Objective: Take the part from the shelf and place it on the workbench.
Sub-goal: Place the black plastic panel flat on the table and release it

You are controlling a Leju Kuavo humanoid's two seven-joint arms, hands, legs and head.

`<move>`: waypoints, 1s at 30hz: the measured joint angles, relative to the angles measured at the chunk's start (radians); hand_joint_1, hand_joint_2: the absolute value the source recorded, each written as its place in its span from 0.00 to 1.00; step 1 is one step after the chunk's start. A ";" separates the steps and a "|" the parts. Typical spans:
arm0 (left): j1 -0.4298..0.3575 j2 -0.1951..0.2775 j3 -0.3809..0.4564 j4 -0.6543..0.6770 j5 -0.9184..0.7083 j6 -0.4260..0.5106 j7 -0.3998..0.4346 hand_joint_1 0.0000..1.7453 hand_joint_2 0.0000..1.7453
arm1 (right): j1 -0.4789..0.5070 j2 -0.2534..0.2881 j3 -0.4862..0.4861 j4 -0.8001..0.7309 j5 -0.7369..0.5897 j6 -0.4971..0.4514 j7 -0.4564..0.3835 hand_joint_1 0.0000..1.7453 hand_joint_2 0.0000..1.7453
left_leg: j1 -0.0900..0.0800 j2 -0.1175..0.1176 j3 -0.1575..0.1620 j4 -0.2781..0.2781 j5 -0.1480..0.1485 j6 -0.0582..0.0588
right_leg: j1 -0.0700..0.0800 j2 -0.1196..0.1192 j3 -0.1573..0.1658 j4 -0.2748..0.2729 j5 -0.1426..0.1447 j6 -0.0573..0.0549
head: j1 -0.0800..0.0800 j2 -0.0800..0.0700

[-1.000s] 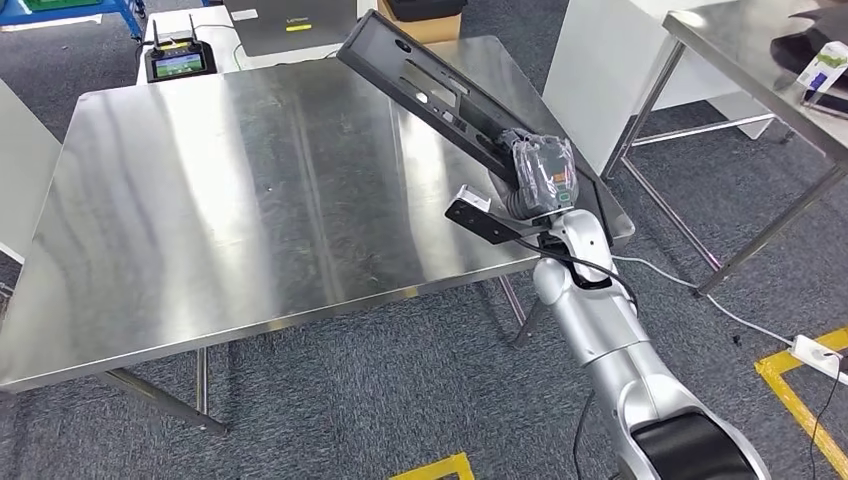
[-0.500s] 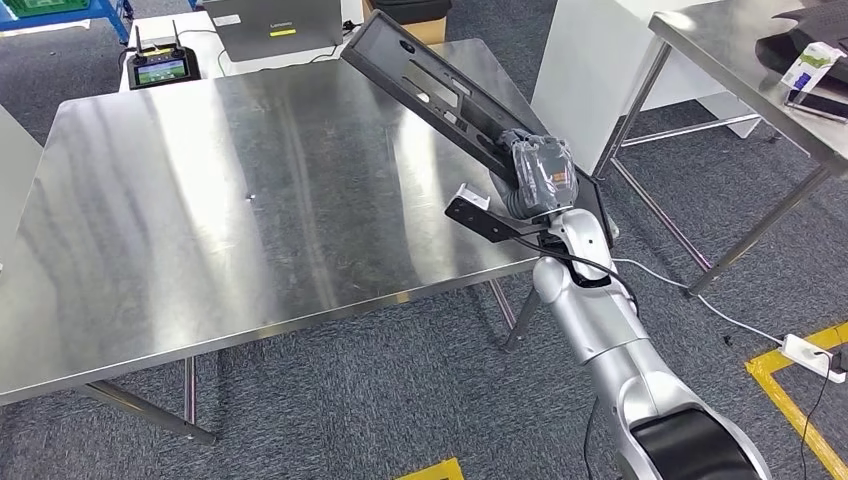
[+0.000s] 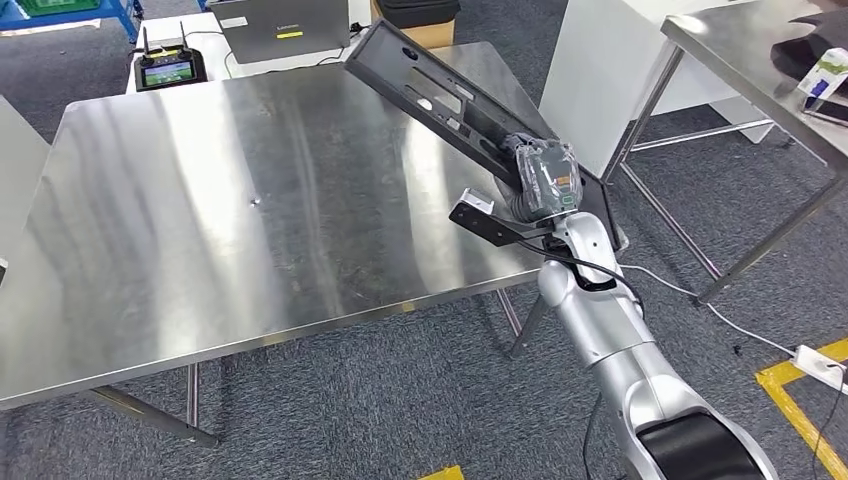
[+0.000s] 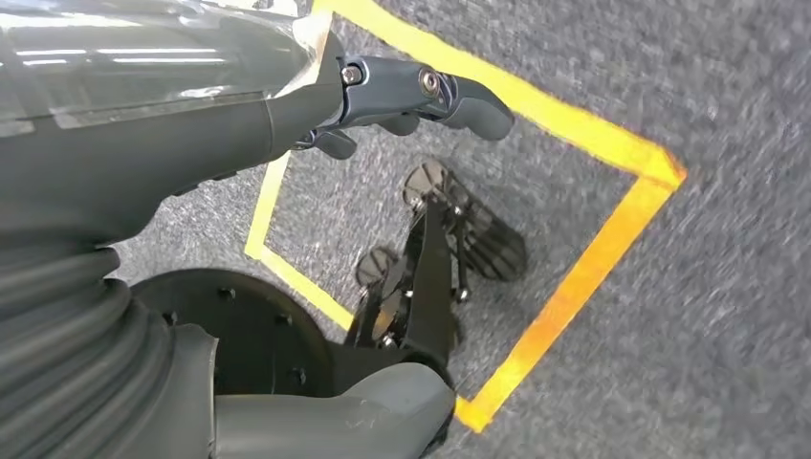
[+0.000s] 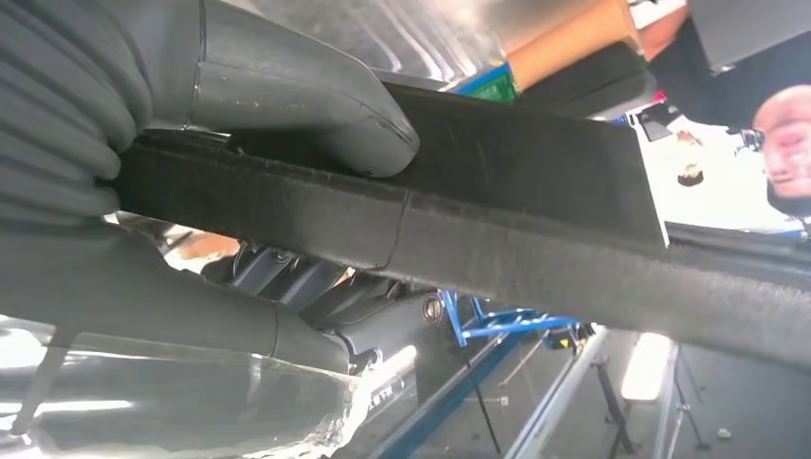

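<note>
The part (image 3: 430,90) is a long flat black panel with several cutouts. My right hand (image 3: 545,180) grips its near end and holds it tilted above the right side of the steel workbench (image 3: 200,200), with the far end raised toward the back edge. In the right wrist view the thumb (image 5: 316,105) presses on the part's (image 5: 536,191) dark edge. My left hand (image 4: 402,96) hangs over the carpet floor with its fingers apart and nothing in them.
A remote controller (image 3: 170,68) and a laptop (image 3: 280,20) lie on a white surface behind the workbench. A second steel table (image 3: 760,70) and a white cabinet (image 3: 600,70) stand to the right. A power strip (image 3: 820,362) with cable lies on the floor. A person (image 5: 784,143) is nearby.
The whole picture has shifted a little, so the camera has moved. My right hand holds the part in much the same tilted pose over the workbench's right side.
</note>
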 joint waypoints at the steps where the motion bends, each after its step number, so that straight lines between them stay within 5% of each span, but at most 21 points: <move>1: 0.000 0.000 0.000 0.000 0.000 0.000 0.000 0.00 1.00 | 0.002 0.000 0.001 0.001 0.000 0.000 0.000 1.00 1.00 | 0.001 0.000 0.000 0.001 -0.002 -0.003 | 0.002 0.004 0.002 0.001 -0.001 -0.012 | -0.002 0.000; 4: 0.000 0.000 0.000 0.000 0.000 0.000 0.000 0.00 1.00 | 0.003 -0.002 0.001 0.002 0.001 0.000 0.000 1.00 1.00 | 0.009 0.000 -0.013 0.039 -0.031 -0.013 | 0.000 0.007 0.009 0.002 -0.005 -0.036 | -0.004 0.000; 7: 0.001 0.000 0.000 0.000 0.000 0.000 0.000 0.00 1.00 | 0.002 -0.002 0.001 0.004 0.005 0.000 0.000 1.00 1.00 | 0.010 0.000 -0.107 0.223 -0.111 -0.019 | 0.006 0.008 0.018 0.001 -0.013 -0.051 | -0.005 0.000; 9: 0.001 0.000 0.000 0.000 0.000 0.000 0.000 0.00 1.00 | 0.003 -0.001 0.002 0.008 0.008 0.001 0.000 1.00 1.00 | 0.009 0.000 -0.163 0.303 -0.120 -0.014 | 0.014 0.008 0.025 0.001 -0.019 -0.059 | -0.005 0.000; 10: 0.001 0.000 0.000 0.000 0.000 0.000 0.000 0.00 1.00 | 0.003 -0.001 0.003 0.010 0.010 0.002 0.000 1.00 1.00 | 0.007 0.000 -0.164 0.288 -0.095 -0.008 | 0.018 0.009 0.030 0.001 -0.022 -0.062 | -0.005 0.000; 12: 0.002 0.001 0.000 0.000 0.000 0.000 0.000 0.00 1.00 | 0.002 0.001 0.004 0.012 0.014 0.002 0.001 1.00 1.00 | 0.000 -0.001 -0.116 0.161 -0.011 0.013 | 0.023 0.011 0.041 0.000 -0.029 -0.065 | -0.005 0.000; 14: 0.001 0.003 0.000 0.000 0.000 0.000 0.000 0.00 1.00 | -0.001 0.003 0.005 0.014 0.016 0.002 0.002 1.00 1.00 | -0.009 0.000 -0.066 0.050 0.033 0.031 | 0.030 0.013 0.046 0.000 -0.035 -0.061 | -0.004 0.000; 19: -0.001 0.001 0.000 0.000 0.005 0.001 -0.001 0.00 1.00 | -0.013 0.006 0.011 0.030 0.043 0.007 0.008 1.00 1.00 | -0.013 0.002 -0.038 0.001 0.037 0.041 | 0.033 0.013 0.035 0.019 -0.053 -0.040 | -0.004 0.000; 22: -0.002 -0.001 0.001 0.000 0.006 0.001 -0.002 0.00 1.00 | -0.029 0.007 0.018 0.058 0.059 0.011 0.014 1.00 1.00 | -0.010 0.003 -0.022 -0.012 0.037 0.050 | 0.030 0.011 -0.052 0.183 -0.112 -0.044 | -0.003 0.000; 24: -0.002 -0.002 0.001 0.000 0.006 0.001 -0.002 0.00 1.00 | -0.031 0.007 0.022 0.077 0.062 0.012 0.016 1.00 1.00 | -0.010 0.000 -0.019 -0.011 0.032 0.051 | 0.026 0.011 -0.113 0.277 -0.131 -0.037 | -0.003 0.000; 25: -0.002 -0.003 0.001 0.000 0.006 0.001 -0.002 0.00 1.00 | -0.032 0.007 0.025 0.084 0.065 0.013 0.016 1.00 1.00 | -0.010 -0.003 -0.016 -0.011 0.029 0.049 | 0.024 0.010 -0.118 0.269 -0.117 -0.027 | -0.003 0.000; 27: -0.001 -0.005 0.001 0.000 0.006 0.000 -0.002 0.00 1.00 | -0.037 0.008 0.030 0.097 0.070 0.018 0.016 1.00 1.00 | -0.010 -0.005 -0.007 -0.007 0.020 0.042 | 0.017 0.007 -0.072 0.149 -0.052 -0.006 | -0.003 0.000; 30: -0.002 -0.007 0.001 0.000 0.006 0.000 -0.002 0.00 1.00 | -0.054 0.011 0.038 0.116 0.079 0.029 0.016 1.00 1.00 | -0.015 -0.006 -0.002 0.002 0.003 0.025 | 0.018 0.002 0.001 -0.002 0.007 -0.009 | -0.003 0.000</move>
